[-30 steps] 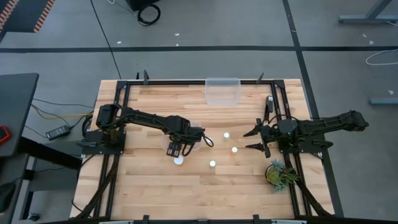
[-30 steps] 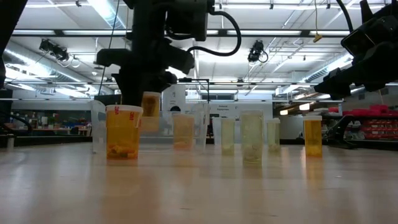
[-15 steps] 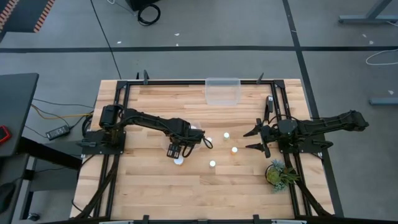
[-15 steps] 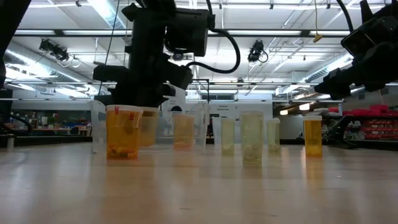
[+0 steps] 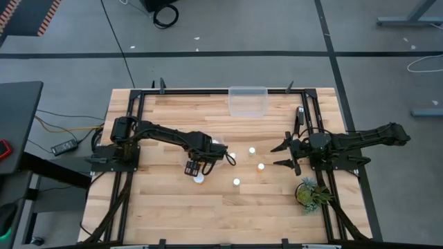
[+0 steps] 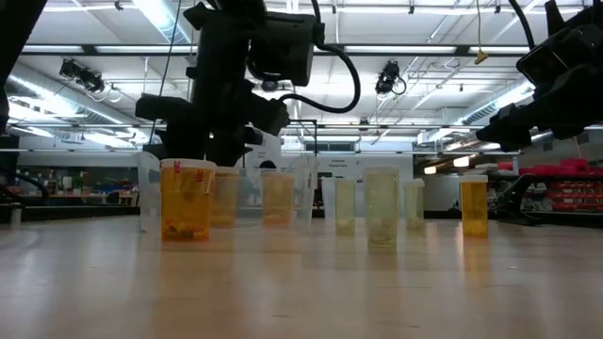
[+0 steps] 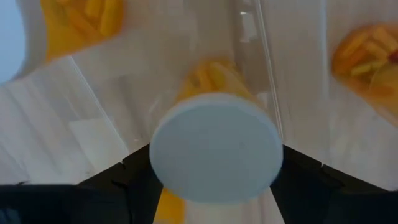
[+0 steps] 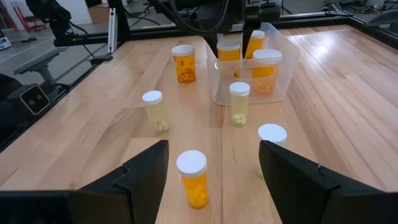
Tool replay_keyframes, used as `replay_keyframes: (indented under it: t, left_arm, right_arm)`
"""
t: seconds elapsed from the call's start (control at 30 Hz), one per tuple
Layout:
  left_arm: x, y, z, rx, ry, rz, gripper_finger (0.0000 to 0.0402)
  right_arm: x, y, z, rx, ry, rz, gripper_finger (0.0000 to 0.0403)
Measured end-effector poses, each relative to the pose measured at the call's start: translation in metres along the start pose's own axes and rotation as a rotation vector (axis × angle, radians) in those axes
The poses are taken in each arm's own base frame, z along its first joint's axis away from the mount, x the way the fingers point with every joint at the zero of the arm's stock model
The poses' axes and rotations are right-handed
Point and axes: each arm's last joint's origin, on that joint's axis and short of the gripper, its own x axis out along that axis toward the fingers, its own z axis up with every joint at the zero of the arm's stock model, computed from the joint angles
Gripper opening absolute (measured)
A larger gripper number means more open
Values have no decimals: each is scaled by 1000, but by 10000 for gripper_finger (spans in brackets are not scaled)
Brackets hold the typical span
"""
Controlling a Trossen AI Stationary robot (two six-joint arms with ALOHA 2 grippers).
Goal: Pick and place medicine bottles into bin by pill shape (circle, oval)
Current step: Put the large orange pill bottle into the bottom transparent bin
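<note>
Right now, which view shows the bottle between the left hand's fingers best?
The left wrist view: the bottle fills the frame, white cap up, between the left hand's fingers inside a clear bin. The right wrist view shows it far off, the low view half hidden behind another bottle, and the high view hides it.

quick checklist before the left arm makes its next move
1. White-capped amber medicine bottle at the left gripper is inside the small clear plastic bin: ok
2. That bottle stands upright: ok
3. That bottle is released: ok
4. Right gripper is open and waits at the table's right side: ok
5. Loose bottles outside the bin are all upright: ok
</note>
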Motion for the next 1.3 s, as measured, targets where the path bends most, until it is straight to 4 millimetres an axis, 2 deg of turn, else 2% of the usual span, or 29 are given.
replay_keyframes:
  t: [0.4,0.87,1.13,1.3]
  left_arm:
    - [-25,-2,6,-2,-2,52,264]
    - [-64,-23,15,43,-50,111,242]
    - [-68,-48,18,96,-85,-17,234]
    - [-69,-54,20,9,-105,-50,240]
  right_arm:
    - [0,0,0,0,-1,0,257]
    - [0,0,0,0,-1,0,257]
    - [0,0,0,0,-1,0,257]
    - [0,0,0,0,-1,0,257]
